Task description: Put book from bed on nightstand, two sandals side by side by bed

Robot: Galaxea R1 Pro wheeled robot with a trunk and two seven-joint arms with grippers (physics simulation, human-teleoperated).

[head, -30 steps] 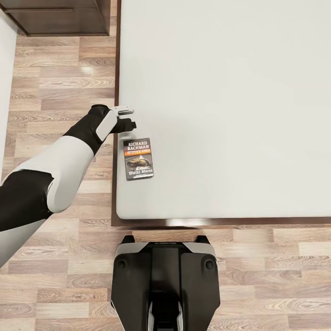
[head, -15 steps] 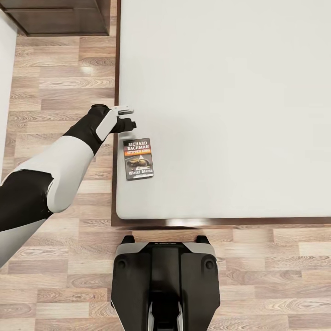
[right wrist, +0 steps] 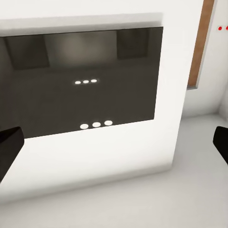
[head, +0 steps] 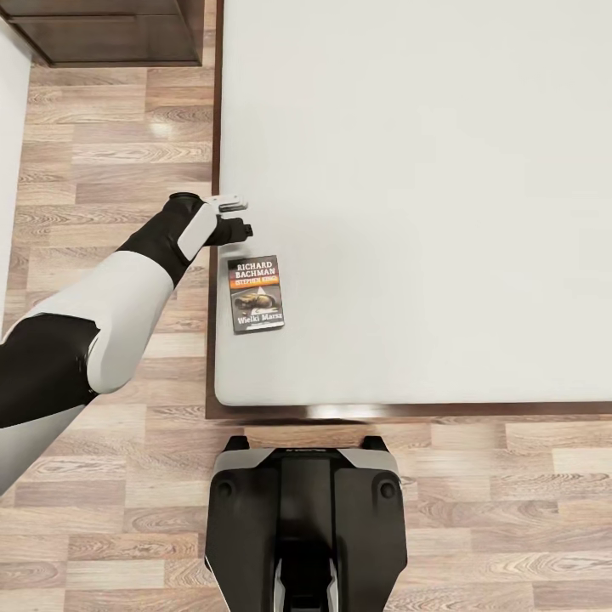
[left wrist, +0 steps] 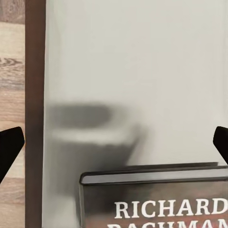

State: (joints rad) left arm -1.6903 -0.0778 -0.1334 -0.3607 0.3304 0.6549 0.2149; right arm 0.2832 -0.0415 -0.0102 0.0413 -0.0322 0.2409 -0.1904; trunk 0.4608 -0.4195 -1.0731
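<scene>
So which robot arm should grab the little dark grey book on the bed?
Probably the left. The left gripper hovers open just beyond the dark grey paperback book near the light grey bed's edge; the right wrist camera faces a white wall.

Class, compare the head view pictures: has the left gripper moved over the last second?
No. The left gripper hangs at the same spot above the bed's left edge, just beyond the book's top, apart from it, as before.

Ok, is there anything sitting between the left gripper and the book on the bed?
Nothing visible. The left gripper hangs open over the bed edge, just beyond the book, with bare mattress between them.
</scene>
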